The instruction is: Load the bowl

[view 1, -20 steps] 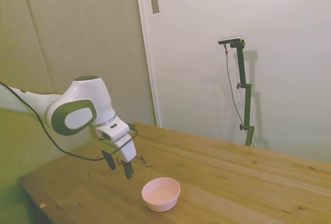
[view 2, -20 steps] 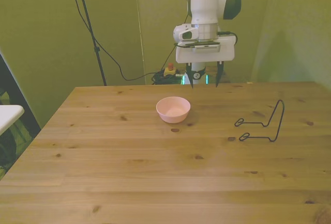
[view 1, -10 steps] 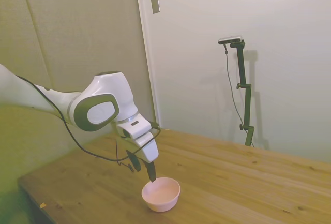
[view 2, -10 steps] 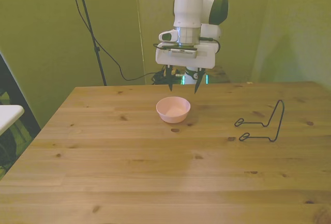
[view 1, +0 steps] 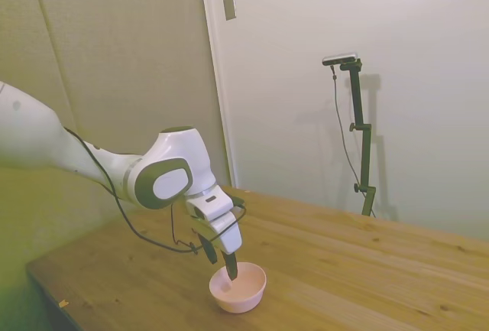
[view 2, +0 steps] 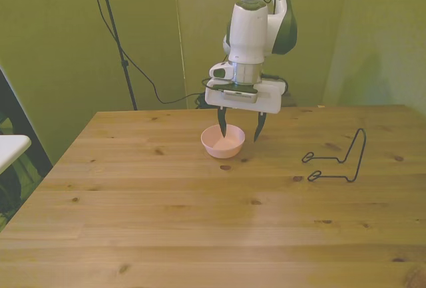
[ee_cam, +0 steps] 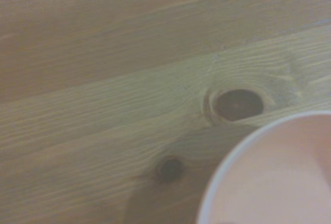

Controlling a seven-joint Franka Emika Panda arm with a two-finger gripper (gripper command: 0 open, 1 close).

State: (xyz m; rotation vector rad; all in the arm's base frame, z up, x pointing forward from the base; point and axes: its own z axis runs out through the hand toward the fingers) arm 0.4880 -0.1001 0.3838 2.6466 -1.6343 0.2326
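The pale pink bowl [view 2: 223,143] stands upright on the wooden table [view 2: 200,221], a little toward the far side. It looks empty in the side view [view 1: 243,291]. My gripper [view 2: 239,132] is open and lowered over the bowl's rim on the front view's right. One finger dips inside the bowl and the other hangs outside its wall. The side view shows the gripper [view 1: 221,264] tilted, one dark fingertip just inside the rim. Part of the bowl [ee_cam: 274,182] fills one corner of the wrist view, beside knotted wood.
A black wire rack [view 2: 341,161] lies on the table at the front view's right, well apart from the bowl. A white surface [view 2: 10,147] pokes in at the front view's left edge, off the table.
The arm has swung from behind the bowl toward it and come down. The open fingers now straddle the bowl's rim instead of hanging above the table behind it.
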